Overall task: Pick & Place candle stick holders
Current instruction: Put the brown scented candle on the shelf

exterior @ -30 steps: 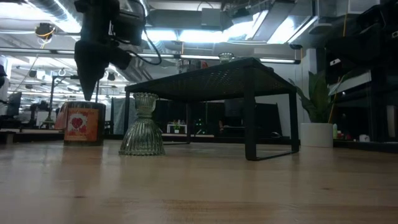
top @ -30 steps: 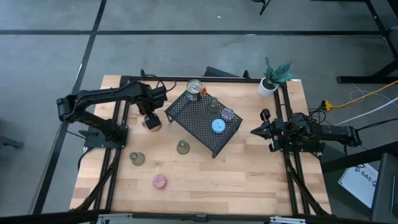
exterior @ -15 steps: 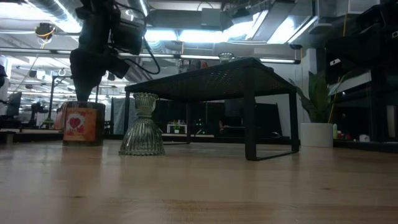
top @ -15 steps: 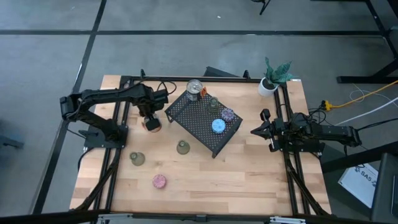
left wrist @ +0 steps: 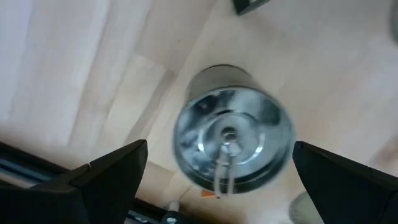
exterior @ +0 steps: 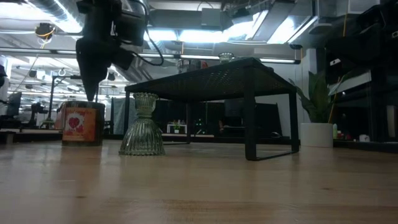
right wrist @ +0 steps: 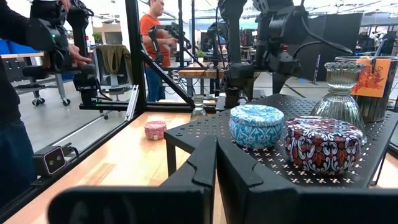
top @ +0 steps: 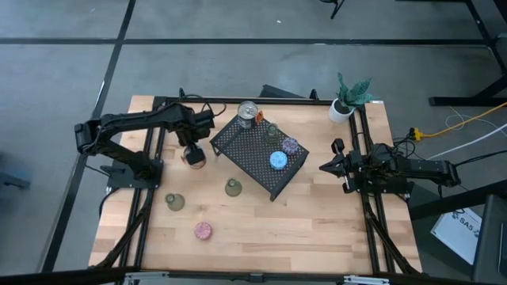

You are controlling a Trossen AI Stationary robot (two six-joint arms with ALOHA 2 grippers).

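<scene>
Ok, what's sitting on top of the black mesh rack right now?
On the black mesh rack: a blue holder, a purple patterned holder, a clear glass holder and a silver tin with an orange label. The space under it is hidden from above.

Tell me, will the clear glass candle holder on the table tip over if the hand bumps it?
Probably not easily. The glass candle holder flares into a wide ribbed skirt at its base, so it likely sits steady. A push near its narrow neck could still rock it. It looks like glass, so it is probably slippery and could chip if it falls.
</scene>
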